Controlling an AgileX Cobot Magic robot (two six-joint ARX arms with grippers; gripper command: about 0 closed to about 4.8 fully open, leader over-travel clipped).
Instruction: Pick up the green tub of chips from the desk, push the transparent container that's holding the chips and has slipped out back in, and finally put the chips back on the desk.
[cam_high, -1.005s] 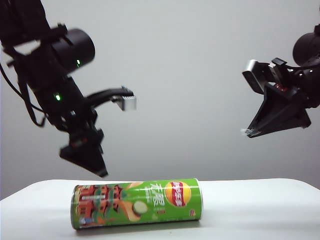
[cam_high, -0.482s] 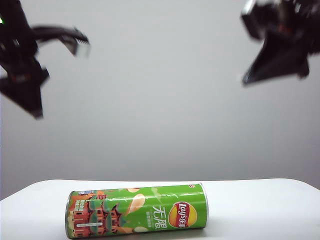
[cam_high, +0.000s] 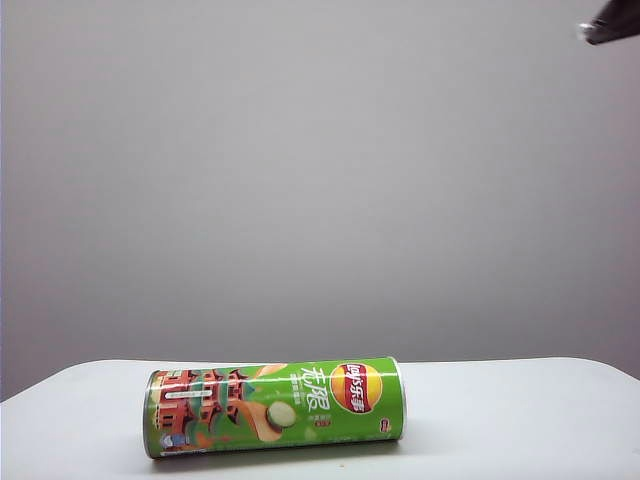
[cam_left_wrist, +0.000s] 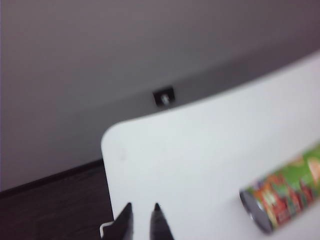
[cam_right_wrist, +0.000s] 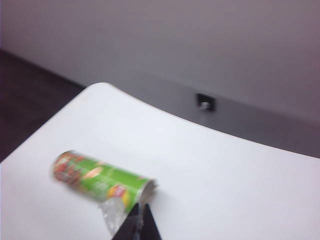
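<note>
The green tub of chips (cam_high: 275, 407) lies on its side on the white desk (cam_high: 520, 420), logo facing the exterior view, with nothing gripping it. Neither the transparent container nor the chips show outside it there. My left gripper (cam_left_wrist: 141, 209) hangs high over the desk's corner, well away from the tub (cam_left_wrist: 285, 200); a narrow gap separates its fingertips and nothing is between them. It is out of the exterior view. My right gripper (cam_right_wrist: 140, 214) is shut and empty, high above the tub (cam_right_wrist: 100, 177). Only its tip (cam_high: 592, 32) shows in the exterior view. A blurred clear patch (cam_right_wrist: 112, 212) beside it is unidentifiable.
A plain grey wall stands behind the desk, with a small socket (cam_left_wrist: 164, 96) low on it, also seen as the socket (cam_right_wrist: 205, 103) from the right wrist. Dark floor (cam_left_wrist: 50, 200) lies beyond the desk's rounded corner.
Both arms have swung up and away from the tub; the left has left the exterior view and only the right's tip remains. The left jaws have narrowed. The tub rocked and settled.
</note>
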